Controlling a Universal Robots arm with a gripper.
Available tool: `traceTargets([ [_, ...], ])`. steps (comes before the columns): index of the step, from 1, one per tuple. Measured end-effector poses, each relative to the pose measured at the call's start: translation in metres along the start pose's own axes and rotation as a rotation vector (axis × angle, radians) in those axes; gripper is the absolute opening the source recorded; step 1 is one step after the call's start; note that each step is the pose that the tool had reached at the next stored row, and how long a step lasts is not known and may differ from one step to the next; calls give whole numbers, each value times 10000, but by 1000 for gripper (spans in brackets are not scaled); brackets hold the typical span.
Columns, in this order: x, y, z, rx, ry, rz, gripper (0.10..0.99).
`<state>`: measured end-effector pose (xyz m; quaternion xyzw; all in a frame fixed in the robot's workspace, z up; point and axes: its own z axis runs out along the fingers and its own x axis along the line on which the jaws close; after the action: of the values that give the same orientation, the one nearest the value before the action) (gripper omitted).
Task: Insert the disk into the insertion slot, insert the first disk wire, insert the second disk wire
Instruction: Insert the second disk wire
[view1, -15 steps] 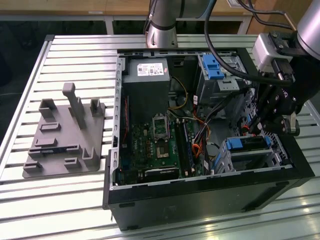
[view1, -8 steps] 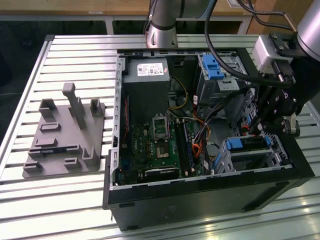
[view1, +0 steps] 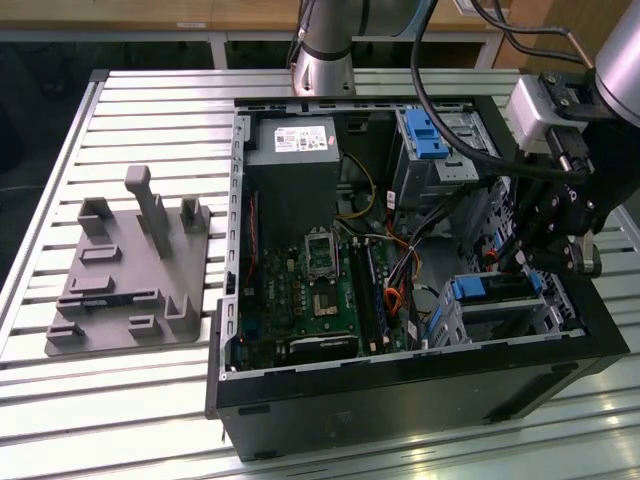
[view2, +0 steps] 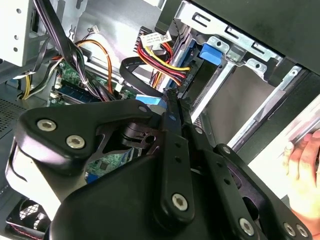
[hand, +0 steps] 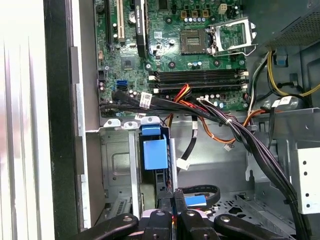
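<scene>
The disk (view1: 495, 292), in its blue carrier (hand: 154, 154), sits inside the insertion slot (view1: 445, 322), a silver cage (hand: 117, 160) at the case's lower corner on the exterior view's right. My gripper (view1: 512, 262) hangs just over the disk's cable end. In both wrist views its fingers (hand: 172, 196) are pressed together at the end of a black flat disk wire with a blue tag (hand: 196, 200), which loops (view2: 131, 70) back to the board. A red, yellow and black disk wire (view2: 167, 64) runs to a black plug at the disk's edge beside the fingertips (view2: 170, 100).
A person's hand (view2: 305, 175) rests by the case wall outside the cage. A thick black cable bundle (hand: 250, 140) crosses above the motherboard (view1: 310, 290). The blue-latched upper bay (view1: 425, 130) and power supply (view1: 292, 150) stand at the back. A grey fixture plate (view1: 125, 280) lies beside the case.
</scene>
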<state>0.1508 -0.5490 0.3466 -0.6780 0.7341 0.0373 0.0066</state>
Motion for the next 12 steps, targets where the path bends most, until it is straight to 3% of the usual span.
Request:
traceTargets([
  [12, 12, -3, 29, -4, 4, -69, 145],
])
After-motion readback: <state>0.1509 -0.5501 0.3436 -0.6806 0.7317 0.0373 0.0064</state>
